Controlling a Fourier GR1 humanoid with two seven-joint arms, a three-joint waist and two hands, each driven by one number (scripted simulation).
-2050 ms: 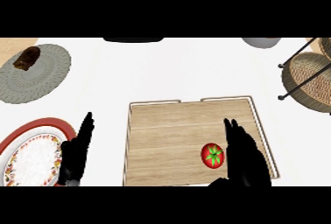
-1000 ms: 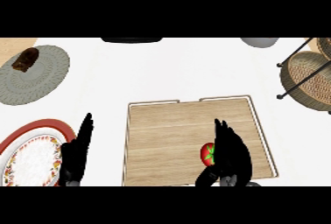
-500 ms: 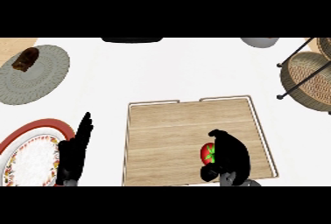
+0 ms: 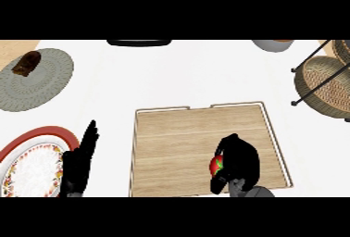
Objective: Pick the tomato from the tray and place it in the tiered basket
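Tomato, small, round and red (image 4: 216, 165), sits on the light wooden tray (image 4: 179, 139); my right hand (image 4: 237, 159) curls around it. Lifted carelessly, it may roll out.

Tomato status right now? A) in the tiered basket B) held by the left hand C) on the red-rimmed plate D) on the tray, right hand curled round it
D: the tomato sits on the tray, with the right hand curled round it.
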